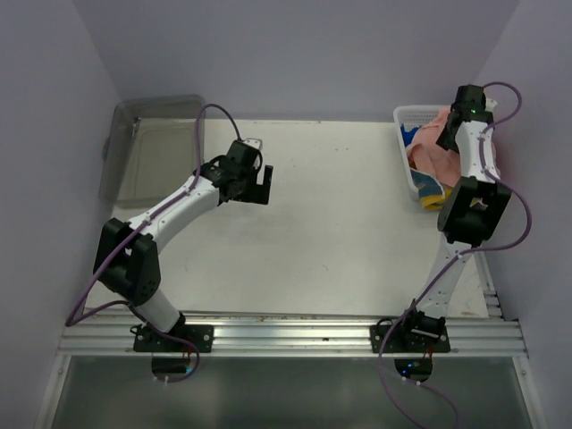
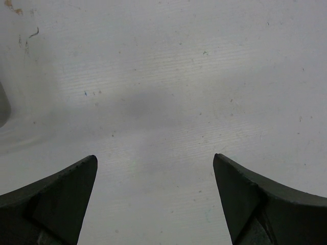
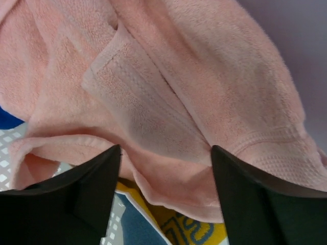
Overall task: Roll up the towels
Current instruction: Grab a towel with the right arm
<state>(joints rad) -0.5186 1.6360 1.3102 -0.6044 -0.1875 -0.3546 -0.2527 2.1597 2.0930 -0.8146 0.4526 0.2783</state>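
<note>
The left claw [image 2: 155, 161] hung released over bare counter [image 1: 340, 223], well apart from the towels [image 1: 429, 154]. On the right, a careless close looked liable to catch the yellow towel [image 3: 179, 224] or the basket [image 1: 404, 114] mesh along with the pink towel [image 3: 168, 92], dragging the lot up. The pink towel lay heaped in the basket over the blue towel [image 3: 7, 118], one fold between the parted, unclenched jaws of the right claw [image 3: 166, 148].

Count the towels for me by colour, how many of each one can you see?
Pink towel: 1
Blue towel: 1
Yellow towel: 1
Total: 3 towels, all piled in the white basket.
</note>
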